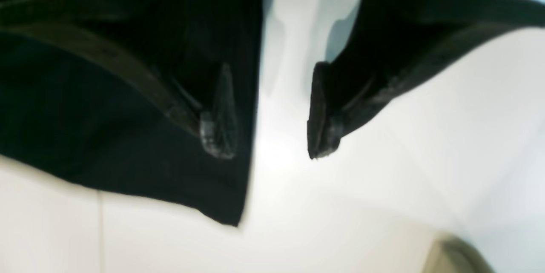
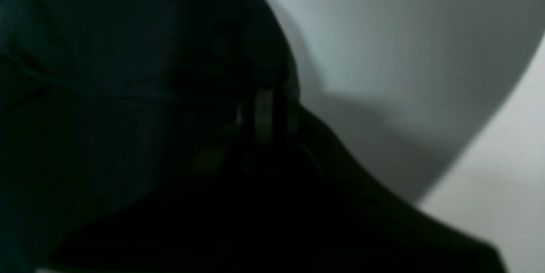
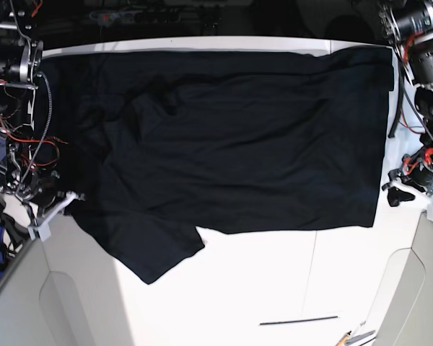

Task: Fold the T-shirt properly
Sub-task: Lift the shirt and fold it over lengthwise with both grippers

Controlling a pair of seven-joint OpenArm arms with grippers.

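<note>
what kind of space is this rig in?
Probably a lab or workshop bench. A black T-shirt lies spread on a plain white table, with a wired robot arm at each side: right gripper, left gripper. Plain grey lies beyond the far edge.

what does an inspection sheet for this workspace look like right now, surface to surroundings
surface: white table, bare along the near side, with a thin dark line mark near the front edge
job's things: black T-shirt spread across the far half, wrinkled toward the right arm's side, one sleeve trailing toward the near edge; no fold seen yet
clutter: small tool tips at the near edge, too small to identify
grippers: left gripper open, hovering at the shirt's edge, holding nothing; right gripper shut on T-shirt fabric
cables: red wires on the right arm, off the cloth
surroundings: plain grey area behind the table, details unclear
</note>
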